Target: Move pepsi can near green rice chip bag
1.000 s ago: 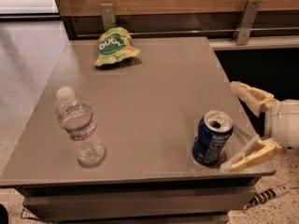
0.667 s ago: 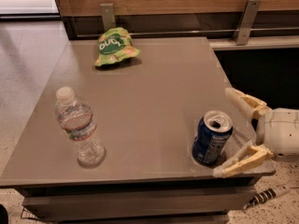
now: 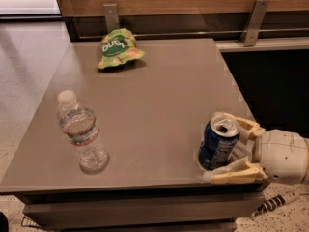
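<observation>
The pepsi can (image 3: 218, 141), dark blue with a silver top, stands upright near the front right corner of the grey table (image 3: 164, 95). My gripper (image 3: 212, 147) comes in from the right. Its two tan fingers straddle the can, one behind it and one in front (image 3: 231, 174), and they are open around it. The green rice chip bag (image 3: 119, 48) stands upright at the far left of the table, well away from the can.
A clear plastic water bottle (image 3: 82, 132) stands upright at the front left of the table. A wooden wall with metal brackets (image 3: 254, 21) runs behind the table. The table's right edge drops into a dark gap. A cable (image 3: 277, 203) lies on the floor at lower right.
My gripper has moved left towards the can, so its fingers now reach around both sides of it. The can, the bottle and the bag have not moved.
</observation>
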`<action>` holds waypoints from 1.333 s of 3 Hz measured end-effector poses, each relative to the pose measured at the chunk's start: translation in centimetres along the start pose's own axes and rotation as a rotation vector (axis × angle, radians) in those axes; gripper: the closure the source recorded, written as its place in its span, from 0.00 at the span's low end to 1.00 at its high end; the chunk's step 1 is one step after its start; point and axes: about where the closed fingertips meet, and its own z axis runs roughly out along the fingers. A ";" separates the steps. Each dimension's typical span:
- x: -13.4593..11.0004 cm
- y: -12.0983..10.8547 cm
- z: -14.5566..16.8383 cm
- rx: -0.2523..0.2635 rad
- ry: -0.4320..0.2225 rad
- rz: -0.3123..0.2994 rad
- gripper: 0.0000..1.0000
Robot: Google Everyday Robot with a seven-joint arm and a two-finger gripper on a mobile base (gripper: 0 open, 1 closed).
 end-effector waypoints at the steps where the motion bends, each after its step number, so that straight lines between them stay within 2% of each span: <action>1: -0.3 0.0 0.1 -0.003 0.004 -0.004 0.52; 2: -0.5 0.1 0.3 -0.008 0.004 -0.007 0.83; 3: -0.6 0.1 0.5 -0.011 0.005 -0.009 1.00; 4: -0.6 0.1 0.5 -0.011 0.005 -0.009 1.00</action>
